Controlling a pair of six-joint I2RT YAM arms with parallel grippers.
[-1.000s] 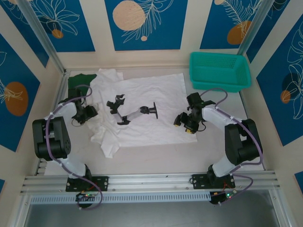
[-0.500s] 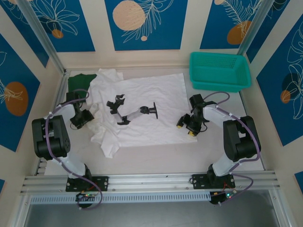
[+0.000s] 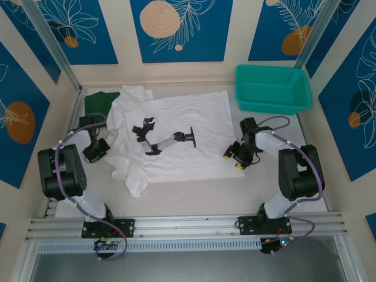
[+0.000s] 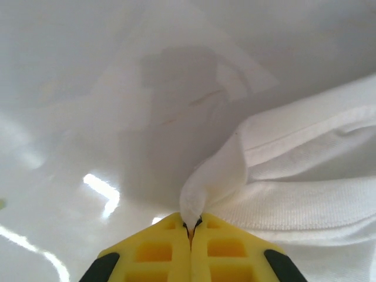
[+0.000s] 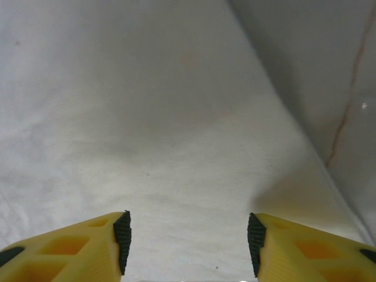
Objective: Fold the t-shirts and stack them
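Left tool [image 4: 191,226] clamps white cloth t-shirt [image 3: 200,158] fold by counter [image 3: 194,197] left edge; right tool [image 5: 188,238], jaws apart, over opposite hem.

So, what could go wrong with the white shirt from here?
1. The left gripper pinches only a thin fold at the edge of the white shirt; it may slip out when pulled.
2. The right gripper is open over the cloth, so a lift now could be one-sided and bunch the shirt.
3. The white shirt overlaps the green shirt and might drag it.
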